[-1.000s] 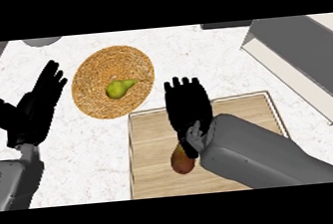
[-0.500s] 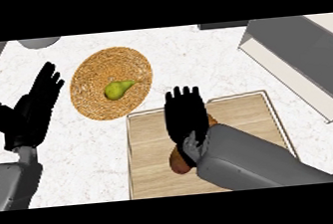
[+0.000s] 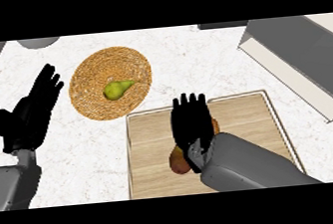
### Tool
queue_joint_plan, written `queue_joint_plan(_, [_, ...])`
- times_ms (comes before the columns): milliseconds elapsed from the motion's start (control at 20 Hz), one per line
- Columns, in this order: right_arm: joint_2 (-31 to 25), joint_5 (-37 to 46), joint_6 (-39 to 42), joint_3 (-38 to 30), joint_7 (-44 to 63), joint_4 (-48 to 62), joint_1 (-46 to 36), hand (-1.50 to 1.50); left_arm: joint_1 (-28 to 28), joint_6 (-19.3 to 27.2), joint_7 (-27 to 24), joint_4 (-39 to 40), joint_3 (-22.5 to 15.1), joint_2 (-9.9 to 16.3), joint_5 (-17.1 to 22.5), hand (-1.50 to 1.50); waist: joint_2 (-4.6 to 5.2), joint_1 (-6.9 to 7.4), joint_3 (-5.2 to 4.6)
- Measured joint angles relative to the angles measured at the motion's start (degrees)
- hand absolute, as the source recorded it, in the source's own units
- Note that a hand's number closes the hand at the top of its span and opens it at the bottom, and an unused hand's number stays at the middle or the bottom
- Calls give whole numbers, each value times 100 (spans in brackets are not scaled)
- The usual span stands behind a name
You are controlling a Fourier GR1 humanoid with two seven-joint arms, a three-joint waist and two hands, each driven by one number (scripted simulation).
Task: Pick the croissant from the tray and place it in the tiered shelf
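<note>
Table (image 3: 217,64) is the big thing here, pale marble top, with the grey tiered shelf (image 3: 309,61) sitting off at the far right. Next down in size is the wooden tray (image 3: 247,114) near the front, then the round woven mat (image 3: 112,89) to its upper left with a green pear (image 3: 118,89) on it.

Croissant (image 3: 178,162) is on the tray, mostly buried under the right robot hand (image 3: 191,124); only a brown bit pokes out at its left side and a sliver at its right.

What could go wrong: the fingers lie flat and straight over the pastry, not wrapped round it, so I'd guess a lift from this pose brings up nothing or just nudges it across the wood. The shelf is also well apart from the tray, so anything held poorly has lots of room to slip on the way.

Pose: right forearm comes in from the lower edge, palm down, fingers pointing away, nothing gripped. Left robot hand (image 3: 26,119) rests spread at the left edge, fingers up, holding nothing.
</note>
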Motion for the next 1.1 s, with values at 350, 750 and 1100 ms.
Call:
queue_joint_plan(350, [53, 576, 67, -173, -261, 137, 376, -150, -41, 35, -15, 43, -13, -151, -129, 0, 13, 27, 2])
queue_joint_plan(750, [328, 1243, 40, -457, -541, 581, 763, -150, 56, -84, 0, -54, 88, -181, -165, 0, 21, 59, 4])
queue_joint_plan(1100, [420, 1697, 86, -883, -926, 868, 991, 150, 40, -159, -9, -31, 152, -292, -275, 0, 0, 63, 0])
